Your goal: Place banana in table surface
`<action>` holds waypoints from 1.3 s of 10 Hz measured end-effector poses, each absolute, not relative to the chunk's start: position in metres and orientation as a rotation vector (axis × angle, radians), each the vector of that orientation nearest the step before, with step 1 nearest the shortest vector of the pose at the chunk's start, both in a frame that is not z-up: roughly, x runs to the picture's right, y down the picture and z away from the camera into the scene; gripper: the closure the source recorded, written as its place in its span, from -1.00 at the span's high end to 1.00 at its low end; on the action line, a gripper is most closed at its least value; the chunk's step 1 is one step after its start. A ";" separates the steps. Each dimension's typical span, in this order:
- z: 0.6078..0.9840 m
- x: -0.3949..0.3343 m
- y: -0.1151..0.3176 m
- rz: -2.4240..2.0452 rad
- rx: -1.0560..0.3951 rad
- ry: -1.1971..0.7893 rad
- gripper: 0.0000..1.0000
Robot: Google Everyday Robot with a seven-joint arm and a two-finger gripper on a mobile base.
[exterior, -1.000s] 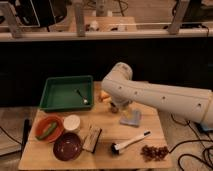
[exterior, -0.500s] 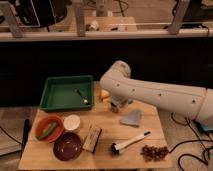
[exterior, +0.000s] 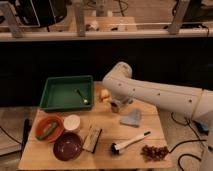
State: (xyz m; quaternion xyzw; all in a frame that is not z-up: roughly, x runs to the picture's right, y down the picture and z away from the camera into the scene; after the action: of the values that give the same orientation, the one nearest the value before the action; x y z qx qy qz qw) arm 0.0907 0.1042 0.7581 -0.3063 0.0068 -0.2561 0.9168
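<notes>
Banana: cannot be told for certain. The yellow things near the gripper are a small yellow-orange lump (exterior: 104,94) and a longer pale one partly hidden by the gripper, and whether the lump is the banana or a round fruit does not show.
Lump's place: on the table surface (exterior: 107,124), just beside the green tray's (exterior: 48,93) right wall, at about 10 o'clock from the gripper and close to it.
Gripper (exterior: 120,105): low over the table's far middle, under the bend of the white arm that reaches in from 3 o'clock.
Gripper state: nearly together; cannot tell whether it is clamped on anything.
Grey cloth (exterior: 131,118): flat on the table at 5 o'clock from the gripper, just beside it.
Tray: at 9 o'clock from the gripper, with a spoon (exterior: 82,96) inside.
Brush (exterior: 129,142): at 6 o'clock, well apart.
Red bowl (exterior: 47,129): at 8 o'clock, holding a green cucumber.
</notes>
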 end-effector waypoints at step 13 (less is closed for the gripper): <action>0.780 0.057 0.053 -0.240 -0.587 0.068 0.60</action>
State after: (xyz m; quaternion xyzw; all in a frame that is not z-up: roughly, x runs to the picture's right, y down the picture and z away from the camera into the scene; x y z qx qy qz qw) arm 0.0573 0.0535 0.7802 -0.2884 0.0333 -0.1179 0.9496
